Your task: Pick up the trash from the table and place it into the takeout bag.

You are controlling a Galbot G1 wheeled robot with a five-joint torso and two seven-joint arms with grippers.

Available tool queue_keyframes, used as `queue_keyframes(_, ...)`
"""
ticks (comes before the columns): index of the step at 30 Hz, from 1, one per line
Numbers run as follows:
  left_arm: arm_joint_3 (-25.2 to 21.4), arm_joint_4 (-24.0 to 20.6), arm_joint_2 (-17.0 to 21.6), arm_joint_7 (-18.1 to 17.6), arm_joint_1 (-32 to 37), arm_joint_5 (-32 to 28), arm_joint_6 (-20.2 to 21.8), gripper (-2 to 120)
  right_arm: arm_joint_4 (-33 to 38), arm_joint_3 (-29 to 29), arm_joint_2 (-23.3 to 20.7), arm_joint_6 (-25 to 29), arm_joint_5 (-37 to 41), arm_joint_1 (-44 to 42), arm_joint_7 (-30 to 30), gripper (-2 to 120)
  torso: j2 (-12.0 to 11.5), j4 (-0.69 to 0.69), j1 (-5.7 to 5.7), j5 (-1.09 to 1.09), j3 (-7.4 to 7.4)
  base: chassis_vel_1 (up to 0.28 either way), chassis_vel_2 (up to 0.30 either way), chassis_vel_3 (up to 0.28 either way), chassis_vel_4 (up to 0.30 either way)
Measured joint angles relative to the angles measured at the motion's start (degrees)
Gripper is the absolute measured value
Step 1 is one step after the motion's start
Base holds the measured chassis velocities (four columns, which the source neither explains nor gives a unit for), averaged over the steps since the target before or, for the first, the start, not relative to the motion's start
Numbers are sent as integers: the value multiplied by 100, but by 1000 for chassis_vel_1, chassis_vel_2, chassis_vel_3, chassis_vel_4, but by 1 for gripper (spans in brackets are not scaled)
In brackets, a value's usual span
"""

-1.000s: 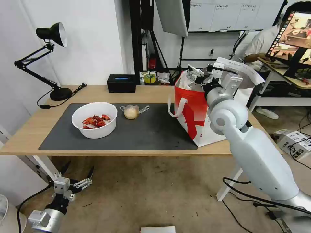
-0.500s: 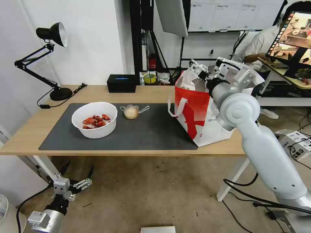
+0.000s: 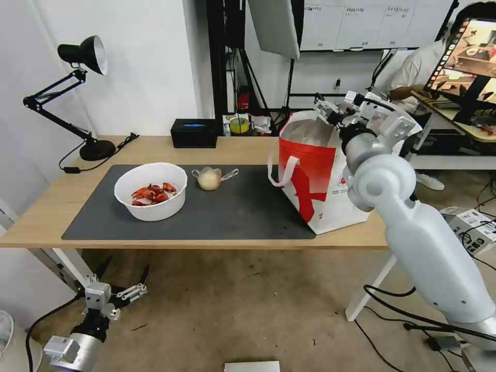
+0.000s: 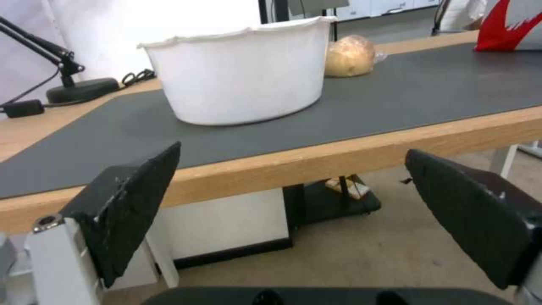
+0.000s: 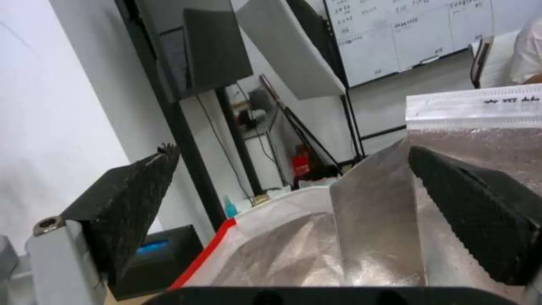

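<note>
Jaws of the right gripper (image 3: 330,109) now spread empty above the boxy red-and-white foil-lined takeout bag (image 3: 315,175), white tissue gone inside, while white round bowl (image 3: 151,190) waits on the counter (image 3: 46,217)

A black desk lamp (image 3: 82,57) with a jointed arm stands at the far left, its round base (image 3: 96,150) on the wood and its cable (image 3: 124,142) trailing beside it. A black rectangular box (image 3: 194,133) with a blue patch on top sits at the back edge, centre. Behind it, black metal stands (image 3: 222,57) rise against a white wall, with a roll of yellow tape (image 3: 239,125) and what may be a red bottle (image 3: 244,98) near their feet. A whiteboard (image 3: 361,23) covers the back wall. At far right, a tilted monitor (image 3: 467,51) stands on a cluttered desk (image 3: 454,124). A cardboard box (image 3: 473,227) and black cables (image 3: 392,310) lie on the floor.
</note>
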Motion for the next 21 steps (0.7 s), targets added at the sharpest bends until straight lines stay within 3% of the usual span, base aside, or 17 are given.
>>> queue_keyframes(10, 21, 10, 34, -5, -41, -30, 13, 100, -30, -1, -34, -17, -33, -50, -79, 100, 0, 1, 0, 0, 0, 0, 0, 0, 0)
queue_keyframes(13, -12, 11, 51, -5, -40, -41, 13, 100, -28, 1, -76, 58, -149, -112, -397, 100, 0, 1, 0, 0, 0, 0, 0, 0, 0)
queue_keyframes(15, -55, 10, 68, -6, -39, -77, 12, 100, 31, 18, -212, 350, -426, -258, -1152, 100, 0, 1, 0, 1, 0, 0, 0, 0, 0)
queue_keyframes(16, -55, 10, 68, -6, -39, -77, 12, 100, 31, 18, -212, 350, -426, -258, -1152, 100, 0, 1, 0, 1, 0, 0, 0, 0, 0)
queue_keyframes(19, -101, 4, 77, -6, -38, -134, 4, 100, 206, 87, -521, 967, -901, -628, -2342, 100, 0, 1, 0, 0, 0, 0, 0, 0, 0)
queue_keyframes(21, -107, 2, 78, -6, -40, -143, 1, 100, 287, 133, -613, 1131, -1007, -783, -2602, 100, 0, 1, 0, 0, 0, 0, 0, 0, 0)
